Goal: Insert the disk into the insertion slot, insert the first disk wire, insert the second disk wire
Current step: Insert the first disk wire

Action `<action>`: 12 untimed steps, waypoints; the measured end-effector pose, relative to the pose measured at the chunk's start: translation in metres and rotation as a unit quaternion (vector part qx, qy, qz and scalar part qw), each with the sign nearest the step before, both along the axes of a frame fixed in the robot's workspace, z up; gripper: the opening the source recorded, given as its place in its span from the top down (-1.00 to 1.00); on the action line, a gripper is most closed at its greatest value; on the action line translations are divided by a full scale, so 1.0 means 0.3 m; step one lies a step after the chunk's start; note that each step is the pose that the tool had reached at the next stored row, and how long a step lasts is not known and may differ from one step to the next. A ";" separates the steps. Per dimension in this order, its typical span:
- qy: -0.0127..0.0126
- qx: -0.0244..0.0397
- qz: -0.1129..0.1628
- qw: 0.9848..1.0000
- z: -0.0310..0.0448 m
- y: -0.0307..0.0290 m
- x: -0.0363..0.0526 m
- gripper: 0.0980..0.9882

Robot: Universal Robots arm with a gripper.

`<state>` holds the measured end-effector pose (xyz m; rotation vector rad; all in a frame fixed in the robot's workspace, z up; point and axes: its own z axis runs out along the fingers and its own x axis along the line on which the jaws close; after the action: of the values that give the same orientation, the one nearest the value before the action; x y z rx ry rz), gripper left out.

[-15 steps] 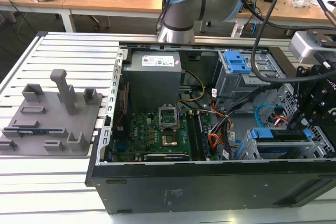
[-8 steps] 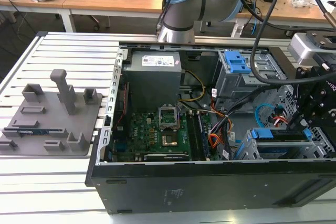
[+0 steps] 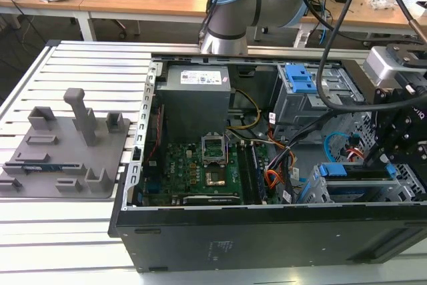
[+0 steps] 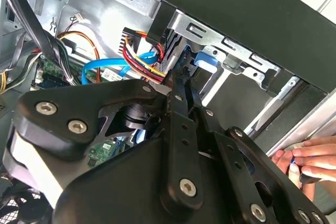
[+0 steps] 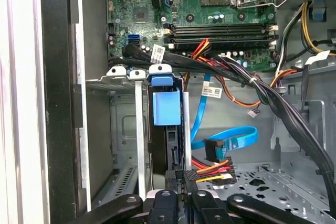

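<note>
Little room: gripper nr disk edge

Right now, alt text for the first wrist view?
The black tool grips a black connector with red, yellow and orange wires at the end of the blue-framed disk seated in the grey metal slot. A blue flat cable lies beside it.

Your disk shows its blue carrier ends and the long black side between them; the rest is buried in the insertion slot. Second wrist view: a person's hand, cropped by the picture's edge.
</note>
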<state>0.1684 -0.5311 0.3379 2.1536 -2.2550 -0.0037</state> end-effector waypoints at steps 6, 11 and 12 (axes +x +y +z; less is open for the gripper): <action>0.000 -0.001 0.000 1.000 0.013 0.001 -0.008 0.55; -0.001 -0.006 0.000 1.000 0.100 0.034 -0.009 0.14; -0.001 -0.006 0.000 1.000 0.108 0.036 -0.009 0.14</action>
<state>0.1658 -0.5204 0.3703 2.1477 -2.2512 0.0118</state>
